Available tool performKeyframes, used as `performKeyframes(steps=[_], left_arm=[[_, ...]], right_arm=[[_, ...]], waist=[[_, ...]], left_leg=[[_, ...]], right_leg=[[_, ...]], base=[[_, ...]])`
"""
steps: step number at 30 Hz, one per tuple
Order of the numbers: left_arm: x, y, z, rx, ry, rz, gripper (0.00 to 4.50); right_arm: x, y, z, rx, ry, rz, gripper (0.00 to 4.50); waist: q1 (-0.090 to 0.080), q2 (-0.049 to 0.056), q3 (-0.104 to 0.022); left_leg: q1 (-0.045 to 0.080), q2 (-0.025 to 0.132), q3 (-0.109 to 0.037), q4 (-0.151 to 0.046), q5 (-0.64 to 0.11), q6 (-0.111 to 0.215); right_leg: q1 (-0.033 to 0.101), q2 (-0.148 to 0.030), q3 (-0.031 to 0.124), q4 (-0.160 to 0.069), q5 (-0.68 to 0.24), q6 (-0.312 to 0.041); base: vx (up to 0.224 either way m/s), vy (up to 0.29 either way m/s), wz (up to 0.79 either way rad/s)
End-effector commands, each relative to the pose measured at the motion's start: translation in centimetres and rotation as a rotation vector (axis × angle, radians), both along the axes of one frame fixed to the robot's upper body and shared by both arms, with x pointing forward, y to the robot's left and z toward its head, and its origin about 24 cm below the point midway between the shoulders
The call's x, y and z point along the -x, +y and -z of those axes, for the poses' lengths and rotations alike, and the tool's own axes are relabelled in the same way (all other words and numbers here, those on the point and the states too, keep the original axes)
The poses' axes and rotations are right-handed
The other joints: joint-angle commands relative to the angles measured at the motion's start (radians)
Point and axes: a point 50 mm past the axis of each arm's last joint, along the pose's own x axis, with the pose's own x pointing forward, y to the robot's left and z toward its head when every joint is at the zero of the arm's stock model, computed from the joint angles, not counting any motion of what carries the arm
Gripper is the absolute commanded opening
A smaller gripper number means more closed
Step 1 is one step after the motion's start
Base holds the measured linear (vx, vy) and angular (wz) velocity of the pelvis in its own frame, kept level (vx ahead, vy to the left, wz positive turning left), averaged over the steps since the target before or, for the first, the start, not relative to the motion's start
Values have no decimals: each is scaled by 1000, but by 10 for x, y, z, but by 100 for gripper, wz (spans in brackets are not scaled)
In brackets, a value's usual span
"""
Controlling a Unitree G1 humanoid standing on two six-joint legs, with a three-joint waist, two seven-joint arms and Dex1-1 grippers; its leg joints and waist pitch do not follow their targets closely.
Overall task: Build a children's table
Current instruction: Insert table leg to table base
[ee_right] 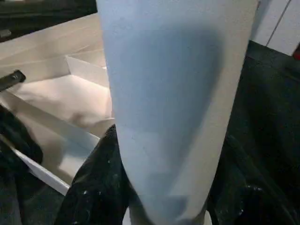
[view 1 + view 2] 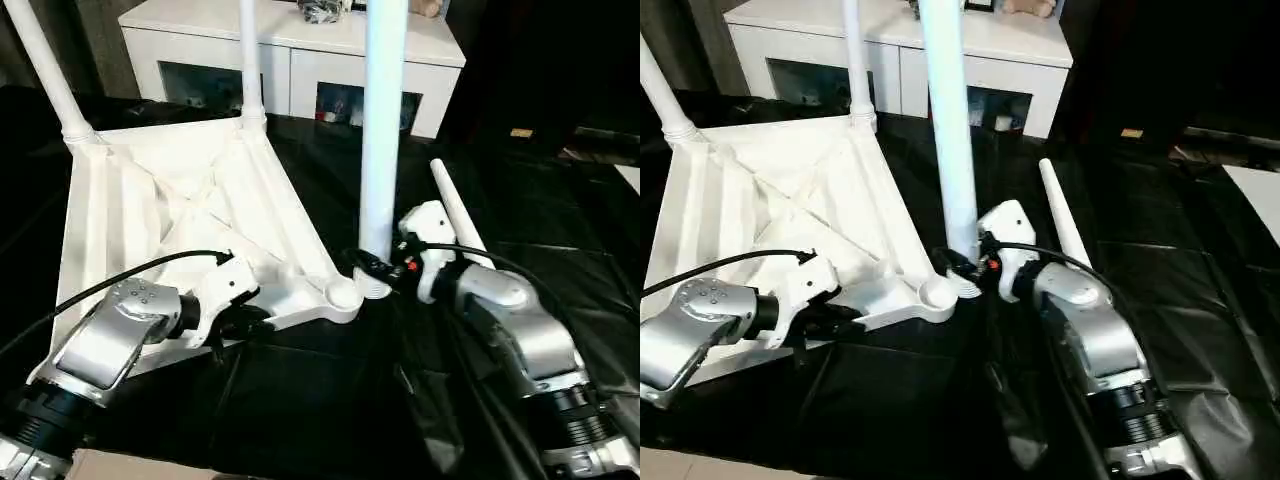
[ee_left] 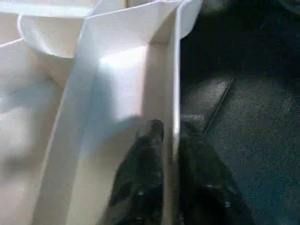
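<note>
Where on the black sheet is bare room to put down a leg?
Bare sheet lies right of the loose leg, and more in front of the top. Crowded: the near corner, where the right pincer grips a leg.

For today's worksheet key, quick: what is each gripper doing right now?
Left gripper: closed on the tabletop's edge wall, one finger on each side.
Right gripper: closed around the upright leg at the near corner socket.

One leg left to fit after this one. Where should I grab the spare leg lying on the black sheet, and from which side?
Grip the loose leg around mid-length, coming from above with fingers straddling the tube. It lies flat on the black sheet, tapered, right beside the right gripper, so the middle gives clearance and balance. Its near end is hidden behind that arm.
</note>
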Motion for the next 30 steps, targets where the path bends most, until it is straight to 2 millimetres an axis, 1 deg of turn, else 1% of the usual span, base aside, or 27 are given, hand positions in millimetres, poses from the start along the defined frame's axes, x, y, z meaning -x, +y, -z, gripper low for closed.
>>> performKeyframes(steps=[1,2,3,4,5,6,7,8,9,10,12,13,14,15,16,17,18,20,22,23,24,25,26,27,28,29,30], left_arm=[[-1,-6,6,-18,5,9,30],[-2,-9,7,-15,6,18,17],[-2,-11,8,-23,-1,32,10],[-1,-12,9,-35,-9,51,10],[0,-15,9,-61,-22,90,1],[1,-17,8,-50,-27,119,0],[1,-19,8,-39,-32,138,0],[1,-22,7,-35,-41,158,0],[-1,-26,5,-44,-65,193,0],[-1,-26,5,-44,-65,193,0],[-5,-28,2,-45,-84,207,0],[-6,-29,2,-46,-90,208,0],[-7,-28,2,-49,-95,211,0],[-8,-27,2,-65,-108,227,0],[-8,-27,2,-65,-109,228,0],[-8,-26,2,-66,-111,233,0],[-8,-27,2,-63,-118,237,0],[-8,-27,1,-56,-126,245,0],[-7,-28,-1,-36,-128,262,0],[-6,-28,-2,-21,-125,270,0],[-5,-29,-2,-15,-124,277,0],[-4,-28,-3,-5,-122,287,0],[-3,-28,-3,-3,-122,289,0],[-4,-28,-3,-5,-123,287,0],[-5,-27,-3,-8,-130,277,0],[-5,-26,-3,-7,-136,270,0],[-6,-26,-3,-7,-137,266,0]], right_arm=[[-3,-9,-9,-73,4,47,187],[-4,-10,-11,-110,19,57,186],[-4,-11,-11,-134,33,72,186],[-3,-12,-12,-159,47,82,186],[-2,-12,-14,-204,72,76,186],[0,-11,-13,-236,100,72,186],[1,-10,-13,-256,119,69,186],[2,-9,-11,-274,145,57,186],[6,-8,-4,-277,192,40,186],[6,-8,-4,-277,192,40,186],[9,-7,3,-259,235,14,186],[10,-7,6,-235,244,7,186],[11,-6,8,-216,251,-1,186],[9,-7,10,-202,255,7,186],[8,-7,10,-201,256,9,186],[5,-7,9,-203,260,17,186],[3,-8,9,-190,251,26,186],[-1,-8,8,-173,240,34,186],[-6,-7,6,-171,235,35,186],[-9,-7,5,-164,231,36,186],[-11,-7,4,-160,228,34,186],[-16,-7,3,-134,219,27,186],[-17,-7,2,-126,216,24,186],[-17,-7,2,-125,217,22,186],[-18,-7,2,-123,227,17,186],[-19,-7,3,-122,236,13,186],[-19,-7,4,-116,241,8,186]], waist=[[4,25,-59],[5,23,-59],[8,29,-59],[7,24,-60],[7,41,-60],[8,52,-62],[7,45,-61],[8,50,-64],[11,42,-65],[15,45,-65],[23,50,-67],[25,49,-67],[24,48,-65],[24,46,-62],[25,48,-61],[23,45,-61],[24,46,-60],[23,41,-60],[24,41,-60],[25,38,-63],[25,41,-64],[25,38,-65],[22,38,-66],[22,38,-68],[21,24,-67],[22,30,-67],[22,31,-67]], left_leg=[[19,50,-15,-83,-172,-21],[18,50,-15,-84,-174,-19],[19,52,-17,-84,-177,-22],[18,51,-17,-85,-179,-23],[19,50,-19,-85,-182,-27],[20,50,-20,-84,-187,-31],[18,49,-20,-84,-186,-28],[17,49,-20,-82,-181,-29],[15,47,-17,-80,-156,-15],[16,47,-15,-78,-149,-12],[17,48,-13,-77,-128,-10],[19,50,-13,-78,-130,-13],[18,49,-12,-79,-137,-15],[18,51,-12,-82,-158,-21],[20,51,-13,-83,-175,-28],[21,52,-13,-85,-190,-34],[21,52,-13,-86,-197,-36],[21,53,-13,-87,-200,-40],[21,52,-11,-85,-183,-38],[17,53,-12,-85,-161,-34],[17,52,-12,-84,-149,-33],[16,51,-11,-83,-129,-28],[11,50,-11,-82,-117,-23],[11,49,-11,-80,-109,-20],[10,50,-9,-79,-92,-7],[10,50,-9,-79,-88,0],[11,50,-9,-79,-93,0]], right_leg=[[32,-78,50,-74,4,-239],[32,-78,50,-76,0,-239],[32,-79,50,-74,-2,-239],[33,-77,49,-75,0,-236],[32,-75,49,-76,12,-235],[32,-75,48,-73,22,-237],[35,-74,48,-73,42,-240],[36,-74,47,-71,52,-242],[38,-75,48,-72,68,-243],[36,-75,49,-72,67,-242],[35,-76,49,-72,69,-243],[33,-75,48,-73,64,-242],[33,-74,47,-73,53,-240],[32,-76,47,-77,13,-233],[30,-78,48,-79,-30,-226],[28,-79,48,-82,-59,-221],[28,-79,48,-83,-72,-219],[25,-81,49,-85,-105,-214],[24,-81,50,-84,-93,-215],[27,-82,49,-80,-74,-217],[27,-81,48,-78,-56,-218],[27,-80,47,-74,-19,-221],[31,-79,45,-71,8,-225],[32,-79,45,-70,25,-226],[33,-79,46,-68,49,-225],[32,-80,45,-68,49,-226],[30,-80,45,-69,44,-226]], base=[[0,0,0],[0,0,0],[0,0,0],[0,0,0],[0,0,0],[0,0,0],[0,0,0],[0,0,0],[0,0,0],[0,0,0],[0,0,0],[0,0,0],[0,0,0],[0,0,0],[0,0,0],[0,0,0],[0,0,0],[0,0,0],[0,0,0],[0,0,0],[0,0,0],[0,0,0],[0,0,0],[0,0,0],[0,0,0],[0,0,0],[0,0,0]])
